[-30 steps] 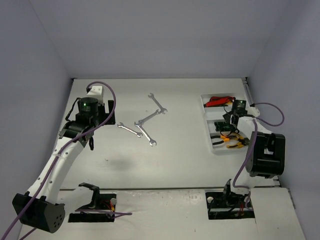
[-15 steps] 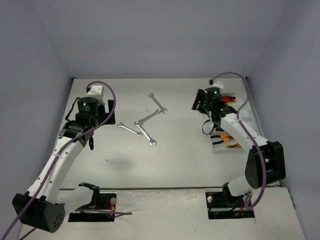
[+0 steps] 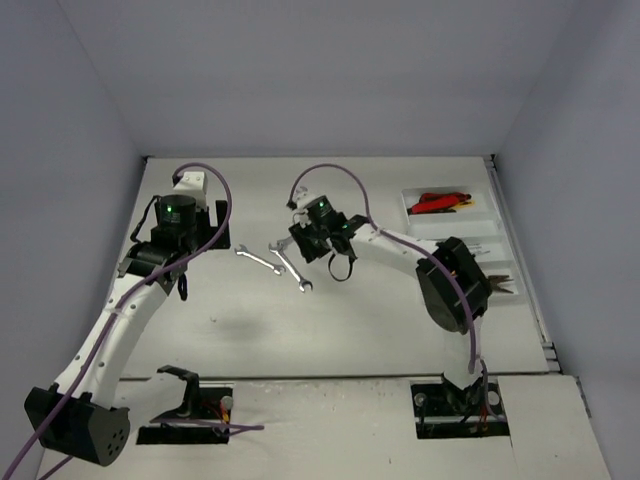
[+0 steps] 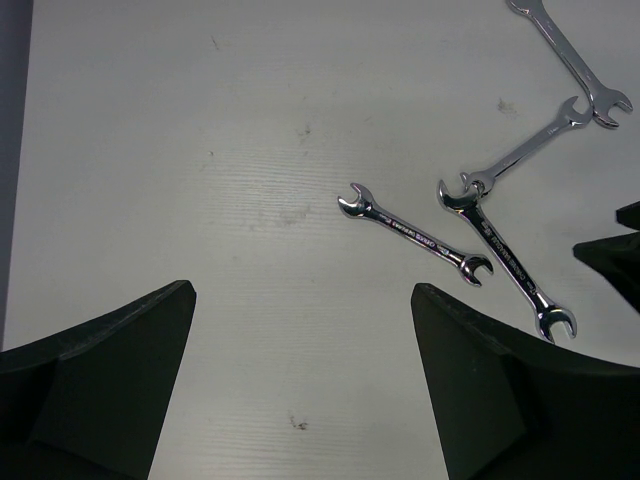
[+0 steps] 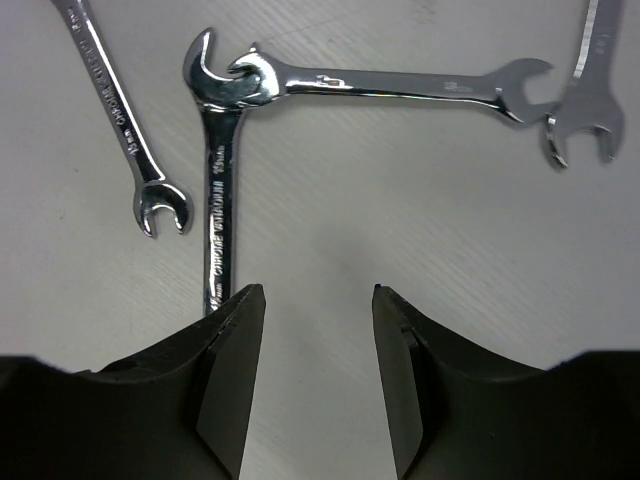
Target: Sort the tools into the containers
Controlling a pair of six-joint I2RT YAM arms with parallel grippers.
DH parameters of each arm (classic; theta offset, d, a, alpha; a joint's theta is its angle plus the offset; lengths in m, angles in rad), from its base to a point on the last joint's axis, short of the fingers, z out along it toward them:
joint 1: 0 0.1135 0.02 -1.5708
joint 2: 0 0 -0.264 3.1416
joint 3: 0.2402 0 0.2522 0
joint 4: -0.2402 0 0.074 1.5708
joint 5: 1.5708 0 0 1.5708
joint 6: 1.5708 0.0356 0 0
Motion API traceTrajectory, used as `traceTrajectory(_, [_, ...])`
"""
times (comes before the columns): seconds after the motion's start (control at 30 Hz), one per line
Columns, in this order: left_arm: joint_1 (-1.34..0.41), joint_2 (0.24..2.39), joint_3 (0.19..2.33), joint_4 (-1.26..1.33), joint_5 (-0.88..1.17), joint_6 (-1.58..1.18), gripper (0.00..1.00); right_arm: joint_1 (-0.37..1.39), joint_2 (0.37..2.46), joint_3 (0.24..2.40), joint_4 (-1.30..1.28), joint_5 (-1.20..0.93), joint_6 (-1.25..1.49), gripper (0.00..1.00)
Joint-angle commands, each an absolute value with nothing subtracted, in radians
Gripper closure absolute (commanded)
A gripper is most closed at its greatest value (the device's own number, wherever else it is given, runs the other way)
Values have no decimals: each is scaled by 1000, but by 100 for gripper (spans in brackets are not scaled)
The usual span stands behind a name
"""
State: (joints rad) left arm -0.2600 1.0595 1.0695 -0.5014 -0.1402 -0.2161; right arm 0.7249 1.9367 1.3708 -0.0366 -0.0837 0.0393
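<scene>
Several silver wrenches lie mid-table: a small one [image 3: 257,260], a long one [image 3: 295,272], others partly under my right arm. In the right wrist view the long wrench [image 5: 218,190] meets another wrench [image 5: 390,88] at their heads, with the small one [image 5: 120,120] to the left. My right gripper [image 5: 317,290] is open and empty, hovering just right of the long wrench; in the top view it [image 3: 305,243] is over the wrench cluster. My left gripper [image 4: 300,290] is open and empty above bare table, left of the wrenches [image 4: 413,234]. The white tray [image 3: 412,215] holds red-handled tools [image 3: 435,203].
The right arm's elbow [image 3: 450,280] covers part of the tray's lower compartments. A purple cable [image 3: 330,175] loops above the right wrist. Walls close the table at the back and on both sides. The arm bases stand at the near edge.
My right arm has swung left from over the tray to above the wrench cluster, gripper open. The left arm and the wrenches have not moved.
</scene>
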Motion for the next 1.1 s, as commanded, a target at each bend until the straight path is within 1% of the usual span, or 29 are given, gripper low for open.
traceTrajectory(0.0, [-262,1048,1089,-471,-158,-204,13,778,1995,1491,-57,-98,-25,56])
traceTrajectory(0.2, [-262,1042,1089,-470,-157,-204,13,838,2091,1530,-80,-73,-28,58])
traceTrajectory(0.37, [-262,1050,1092,-473,-145,-204,13,848,2130,1517,-96,-46,-11,64])
traceTrajectory(0.47, [-262,1049,1093,-474,-141,-205,13,860,2139,1499,-120,-8,-3,70])
traceTrajectory(0.63, [-262,1049,1092,-472,-141,-204,13,891,2121,1428,-163,79,24,87])
traceTrajectory(0.73, [-262,1051,1092,-472,-138,-206,13,905,2082,1346,-192,98,73,93])
traceTrajectory(0.8, [-262,1051,1092,-472,-132,-209,13,907,2034,1264,-208,98,117,95])
traceTrajectory(0.93, [-262,1052,1092,-472,-125,-210,13,912,1900,1136,-257,97,207,96])
traceTrajectory(1.07, [-262,1051,1094,-472,-122,-210,13,927,1816,1057,-342,90,250,93])
